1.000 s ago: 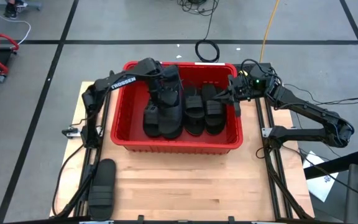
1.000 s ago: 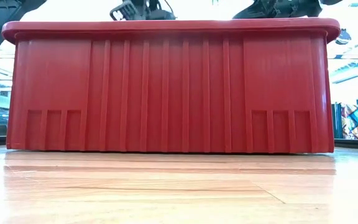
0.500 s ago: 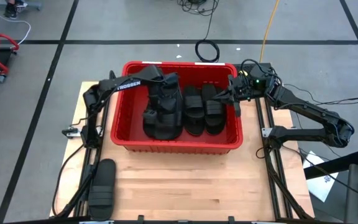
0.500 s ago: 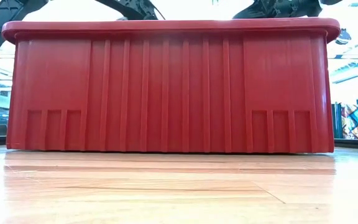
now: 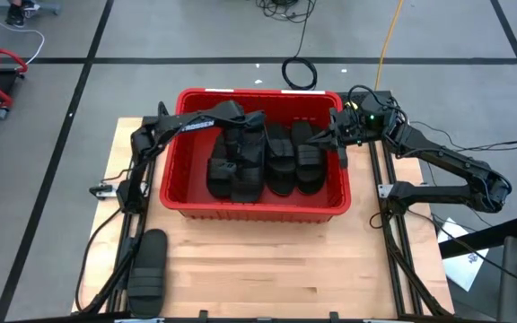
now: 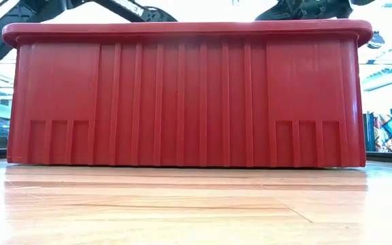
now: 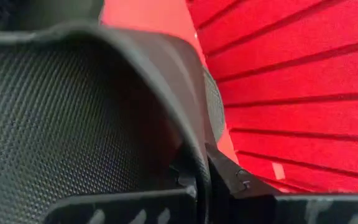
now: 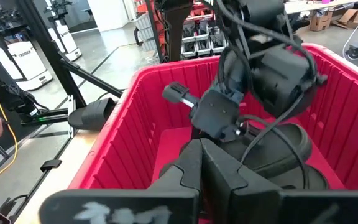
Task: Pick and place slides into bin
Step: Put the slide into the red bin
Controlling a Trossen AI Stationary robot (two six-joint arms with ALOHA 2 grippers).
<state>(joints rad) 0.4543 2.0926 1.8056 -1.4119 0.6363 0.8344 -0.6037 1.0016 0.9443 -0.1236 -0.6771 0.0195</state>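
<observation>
Inside bin [image 5: 254, 209], left claw [image 5: 245, 126] clamped on slide [image 7: 73, 118]; right claw [image 5: 330, 139] fingers together; spare slide [image 5: 148, 262] outside.

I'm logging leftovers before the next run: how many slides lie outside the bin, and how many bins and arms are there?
slide on the table: 1
red bin: 1
arms: 2, left arm and right arm
Total: 4
Slides piled inside the bin overlap too much to count.
</observation>
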